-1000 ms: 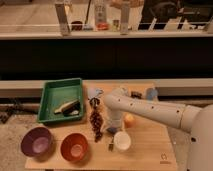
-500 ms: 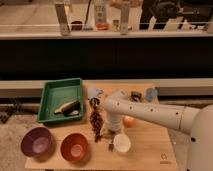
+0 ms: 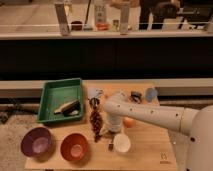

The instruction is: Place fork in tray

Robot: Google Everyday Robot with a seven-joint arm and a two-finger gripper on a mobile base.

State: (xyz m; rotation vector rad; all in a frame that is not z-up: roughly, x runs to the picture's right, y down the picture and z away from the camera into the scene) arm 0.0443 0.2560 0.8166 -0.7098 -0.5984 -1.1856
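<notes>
The green tray (image 3: 50, 95) sits at the table's left back, with a tan and dark tool (image 3: 67, 107) lying in it. My white arm reaches in from the right to the table's middle. The gripper (image 3: 113, 126) points down there, right of a dark red bunch (image 3: 95, 123) and just behind a white cup (image 3: 121, 143). A small dark item (image 3: 110, 146) lies by the cup; I cannot tell whether it is the fork. No fork shows plainly.
A purple bowl (image 3: 36, 141) and an orange bowl (image 3: 75, 146) stand at the front left. An orange ball (image 3: 129, 122) lies behind the arm. A blue object (image 3: 151, 93) and a dark small one (image 3: 135, 95) sit at the back right.
The arm has shifted only slightly over the table's middle. Nothing else has moved.
</notes>
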